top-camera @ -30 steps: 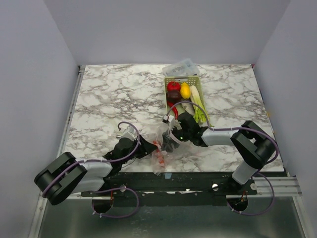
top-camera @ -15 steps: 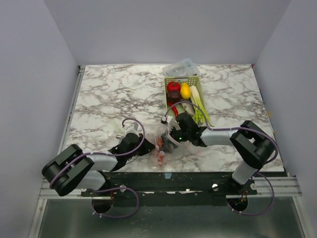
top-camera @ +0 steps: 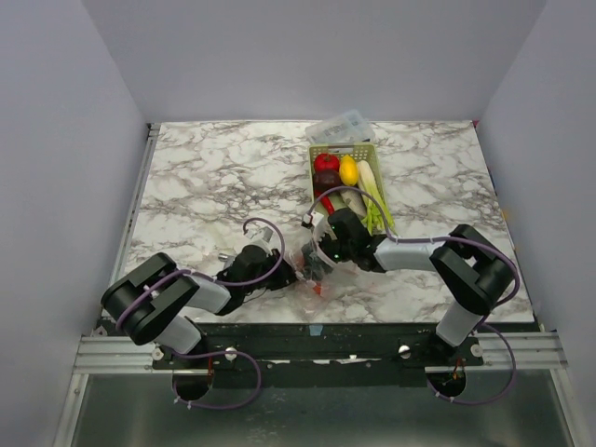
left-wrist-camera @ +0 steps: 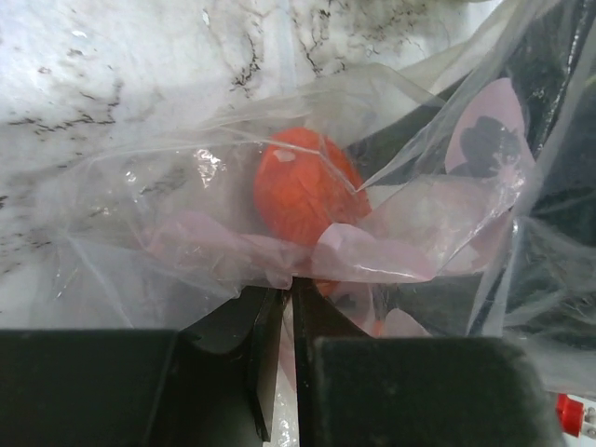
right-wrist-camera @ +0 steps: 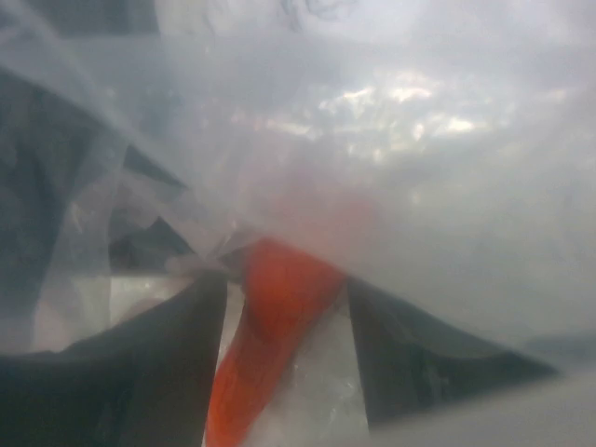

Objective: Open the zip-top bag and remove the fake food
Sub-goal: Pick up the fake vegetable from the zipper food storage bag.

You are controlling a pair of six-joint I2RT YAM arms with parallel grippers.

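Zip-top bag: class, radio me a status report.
Left hand shut on zip-top bag edge. Right hand jaws straddle orange fake food, grip unclear. Bag film clouds right wrist view.

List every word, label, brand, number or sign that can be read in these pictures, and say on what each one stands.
No text can be read in any view.
Plastic bag: a pink patch with a dark shape on it shows in the left wrist view, but no letters can be made out.
Clear box: too small to show any label.
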